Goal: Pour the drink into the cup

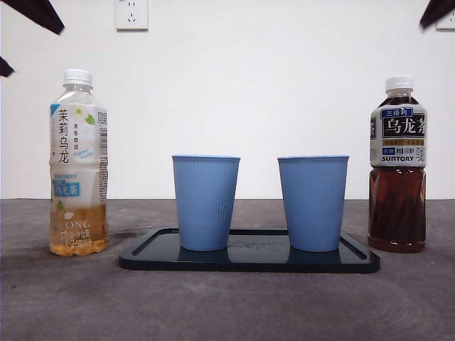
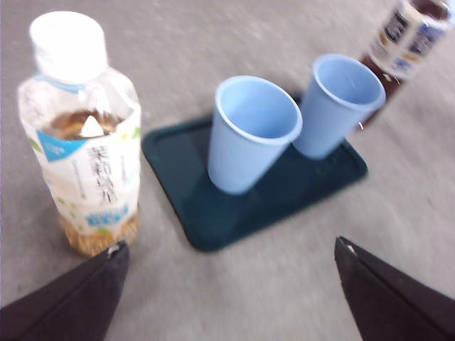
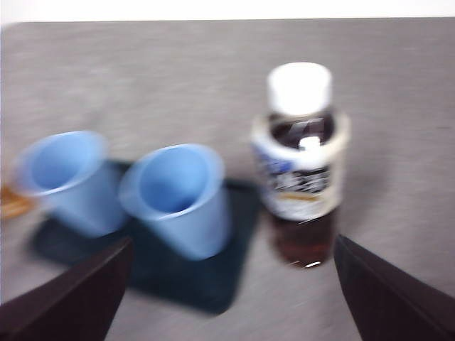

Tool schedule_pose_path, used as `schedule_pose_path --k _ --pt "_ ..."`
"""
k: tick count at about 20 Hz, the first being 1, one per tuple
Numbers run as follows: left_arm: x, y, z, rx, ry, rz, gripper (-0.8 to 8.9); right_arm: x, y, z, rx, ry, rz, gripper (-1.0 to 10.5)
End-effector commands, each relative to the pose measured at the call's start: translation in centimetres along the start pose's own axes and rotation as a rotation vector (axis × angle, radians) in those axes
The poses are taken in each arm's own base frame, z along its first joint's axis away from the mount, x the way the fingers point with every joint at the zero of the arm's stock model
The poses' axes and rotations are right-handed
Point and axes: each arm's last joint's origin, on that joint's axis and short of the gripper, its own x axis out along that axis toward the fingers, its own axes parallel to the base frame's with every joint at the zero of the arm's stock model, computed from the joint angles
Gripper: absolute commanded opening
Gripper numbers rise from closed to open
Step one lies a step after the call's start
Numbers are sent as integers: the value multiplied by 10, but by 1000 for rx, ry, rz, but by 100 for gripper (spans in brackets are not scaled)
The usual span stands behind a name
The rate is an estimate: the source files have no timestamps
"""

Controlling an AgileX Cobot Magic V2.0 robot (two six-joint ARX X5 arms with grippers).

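At left of the front frame stands the pale tea bottle (image 1: 78, 167), capped and upright on the desk (image 1: 227, 305), only its lower part holding liquid — so light, and likely to tip if knocked high. At right, the dark tea bottle (image 1: 397, 167) is fuller, hence judged heavier. Both look to be thin plastic with glossy labels: somewhat slippery, yielding under a hard squeeze. Best hold is judged mid-body, at the label. Centre frame, two blue cups (image 1: 206, 202) (image 1: 313, 202) stand upright on a dark tray (image 1: 249, 261); they appear light and easily toppled.

Left tool (image 2: 227, 284) has its jaws spread wide, nothing between them; the pale bottle lies near one jaw, not touching. Right tool (image 3: 231, 284) is likewise spread and empty — the dark bottle sits between the jaw lines but beyond the tips.
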Motion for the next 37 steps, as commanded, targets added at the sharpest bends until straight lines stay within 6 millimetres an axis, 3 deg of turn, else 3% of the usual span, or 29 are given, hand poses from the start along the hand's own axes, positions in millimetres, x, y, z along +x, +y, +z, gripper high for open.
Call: schedule_pose_path --k 1,5,10,24,37 --pt "11 4 -7 -68 -39 31 464 -22 7 7 8 -22 81 451" --pt "30 16 -30 -107 -90 179 465 -47 11 7 2 -42 112 451" --pt "54 26 -49 -112 -129 209 466 -51 12 7 -7 -59 114 451" --pt "123 48 -42 1 -256 285 466 -51 11 8 -34 -69 84 451" --pt "143 56 -44 106 -309 306 456 -51 11 8 -38 -69 84 451"
